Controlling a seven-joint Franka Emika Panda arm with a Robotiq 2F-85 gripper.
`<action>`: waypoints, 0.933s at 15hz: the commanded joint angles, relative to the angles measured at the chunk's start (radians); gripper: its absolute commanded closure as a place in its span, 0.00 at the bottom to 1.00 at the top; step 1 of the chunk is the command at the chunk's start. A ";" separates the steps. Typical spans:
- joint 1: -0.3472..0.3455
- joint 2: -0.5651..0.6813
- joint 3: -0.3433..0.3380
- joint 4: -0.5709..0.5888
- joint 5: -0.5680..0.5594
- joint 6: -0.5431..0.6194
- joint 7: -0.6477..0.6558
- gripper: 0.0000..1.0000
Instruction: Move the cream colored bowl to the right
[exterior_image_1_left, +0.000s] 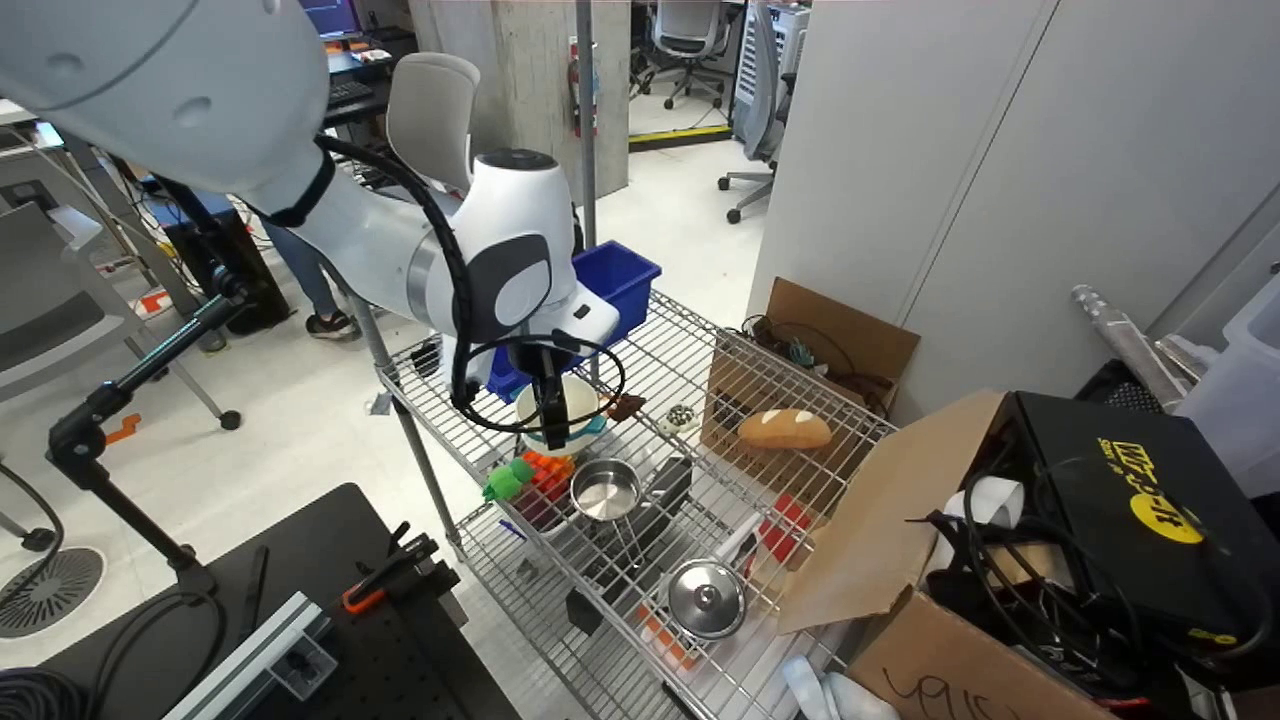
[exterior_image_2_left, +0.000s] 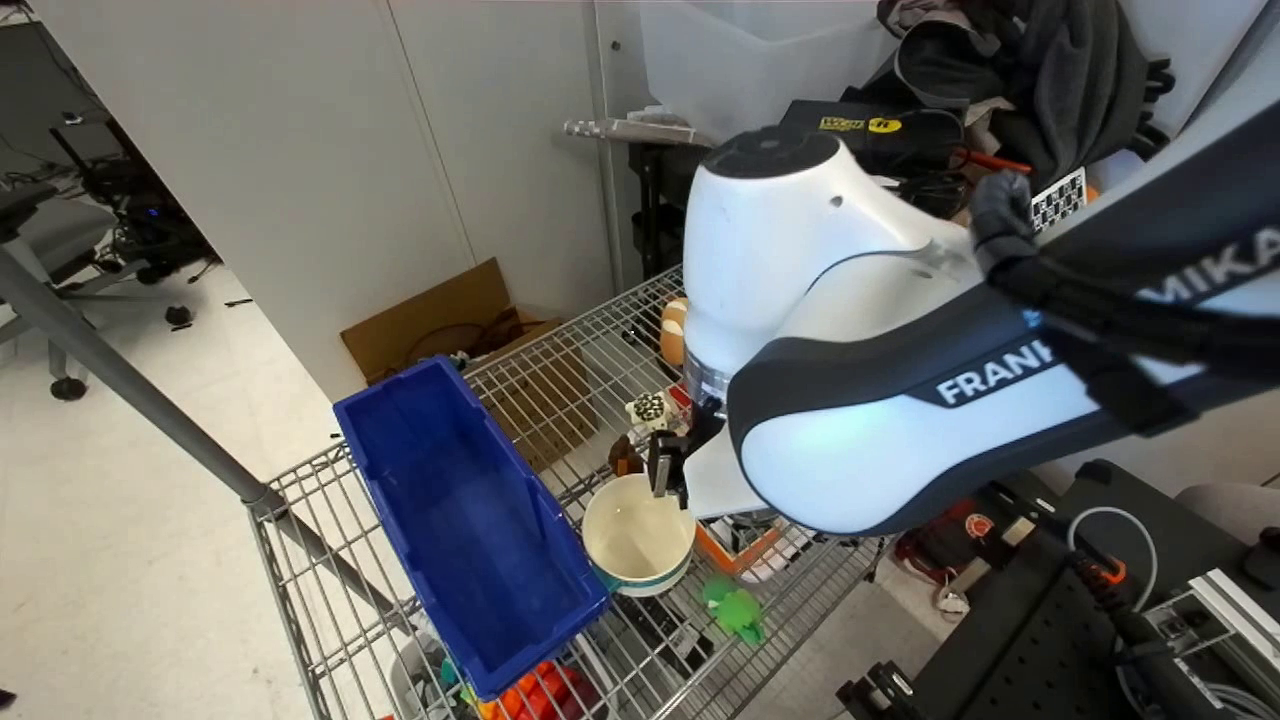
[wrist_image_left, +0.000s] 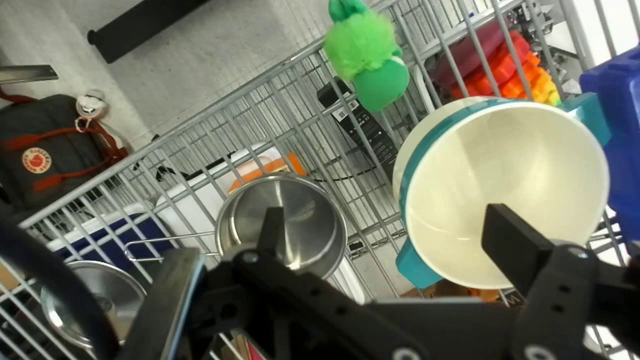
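Cream-colored and upright, the bowl (wrist_image_left: 500, 160) stands on the wire tabletop (exterior_image_1_left: 680, 345); a teal band encircles it below the rim, and two teal handles project from opposite sides. Location: between the blue bin (exterior_image_2_left: 465, 520) and the steel pot (wrist_image_left: 312, 212), just beside the bin. From where I stand, contact between bowl and bin cannot be confirmed. The robot arm (exterior_image_2_left: 860, 430) extends over the tabletop, fingers (wrist_image_left: 512, 237) pointing down. State of the fingers: released and spread well apart. In the wrist view, one finger overlaps the bowl's interior and the other overlaps the pot; whether either touches the bowl cannot be determined. Other items: a green plush toy (wrist_image_left: 367, 55) lies at the tabletop edge, near the bowl; a steel lid (exterior_image_1_left: 707, 590) and a bread loaf (exterior_image_1_left: 785, 429) rest well apart from the bowl.
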 joint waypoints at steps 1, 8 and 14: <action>0.070 0.082 -0.061 0.070 -0.024 -0.002 0.011 0.00; 0.126 0.170 -0.127 0.128 -0.058 -0.013 -0.021 0.00; 0.108 0.205 -0.102 0.155 -0.023 0.021 -0.083 0.00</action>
